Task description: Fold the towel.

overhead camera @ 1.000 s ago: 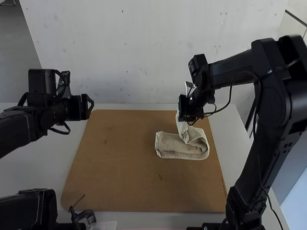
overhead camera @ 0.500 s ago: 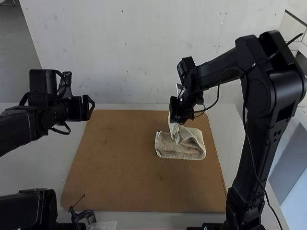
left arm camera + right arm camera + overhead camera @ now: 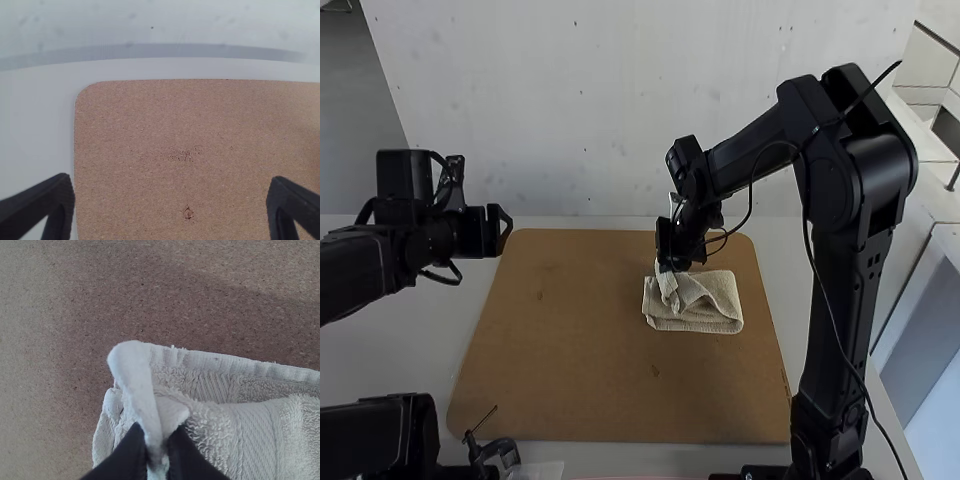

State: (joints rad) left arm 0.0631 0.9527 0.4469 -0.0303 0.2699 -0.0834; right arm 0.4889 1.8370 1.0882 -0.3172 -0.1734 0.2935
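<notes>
Towel's last flap nearly across, its tip pinched in the right pincer

Nearest is the front part of the brown board (image 3: 620,400), laid on the pale table (image 3: 420,345). Beyond it, right of the board's middle, lies the towel (image 3: 705,318), already a compact, layered bundle. Its lower layers rest on the board with their near edge fairly straight; the upper flap is creased and rises toward its left end. The folding looks well along: what seems left is to lower that flap, let go and smooth the rumples. How many folds lie underneath cannot be told.

At the towel's far left part, the right gripper (image 3: 158,445) has its fingertips closed together on a gathered bit of the flap, whose pale tip pokes up past them. The rest of the towel spreads nearward and rightward from this grip, just beneath the pincer.

Farther off, by the board's far left corner, the left gripper (image 3: 503,230) hangs with fingers spread wide, holding nothing, well apart from the towel.
</notes>
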